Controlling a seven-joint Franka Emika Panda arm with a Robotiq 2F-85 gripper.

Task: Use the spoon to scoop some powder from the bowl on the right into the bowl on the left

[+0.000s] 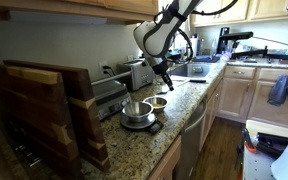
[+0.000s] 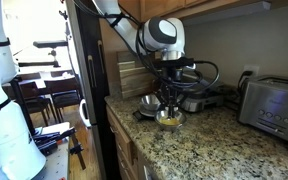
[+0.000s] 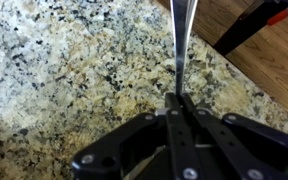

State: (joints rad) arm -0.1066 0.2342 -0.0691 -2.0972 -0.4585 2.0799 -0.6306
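1. Tool [image 3: 180, 98] is pinching the spoon [image 3: 181, 45] by the handle, jaws pressed tight on it. The handle is running straight out from the tips in the wrist view, and the scoop end is cut off by the frame edge.
2. Spoon is hanging over bare granite bench [image 3: 64, 70], near the bench edge. No bowl is showing under it in the wrist view.
3. In an exterior view the tool [image 2: 170, 97] is hovering just past the steel bowl [image 2: 149, 102] and the shallow bowl [image 2: 169, 121], which is holding something yellowish, likely the powder.
4. Step in hand, judging: getting the scoop end into the shallow bowl. Whether the spoon is carrying anything is not showing.
5. Doing it well is meaning centring the scoop over the shallow bowl first, then lowering with the handle tilted so the scoop is entering at a shallow angle.
6. Dragging through the powder is beating stabbing, since a light bowl is likely sliding on granite.
7. Lifting should be going slow and level with no wrist roll. The thin handle is risking pivoting in the jaws.
8. Tipping is only making sense once the scoop is over the steel bowl's middle.
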